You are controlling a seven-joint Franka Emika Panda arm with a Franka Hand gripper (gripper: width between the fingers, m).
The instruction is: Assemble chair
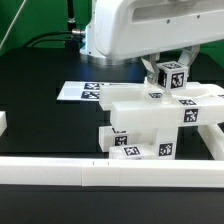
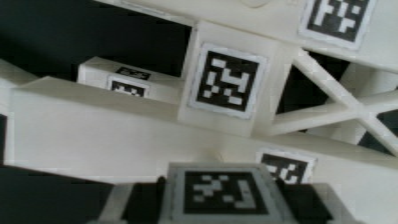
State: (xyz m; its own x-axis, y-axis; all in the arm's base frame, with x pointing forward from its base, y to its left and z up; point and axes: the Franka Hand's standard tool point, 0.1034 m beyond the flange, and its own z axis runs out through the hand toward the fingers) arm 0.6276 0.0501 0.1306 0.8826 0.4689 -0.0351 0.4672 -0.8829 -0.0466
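My gripper (image 1: 168, 72) is shut on a small white tagged cube (image 1: 170, 76), a chair piece, and holds it just above the partly joined chair (image 1: 148, 122). In the wrist view the cube (image 2: 221, 190) sits between my dark fingers (image 2: 143, 202) in the gripper (image 2: 221, 200). Beneath it lies a broad white chair block with a tag (image 2: 228, 78), an X-braced frame (image 2: 338, 105) beside it, and the tagged end of another chair piece further off. The chair stands near the exterior view's right, with tags on its front faces.
The marker board (image 1: 88, 91) lies flat on the black table behind the chair, toward the exterior view's left. A long plain white rail (image 1: 90, 175) runs along the front. A white piece (image 1: 3, 122) shows at the left edge. Cables lie at the back.
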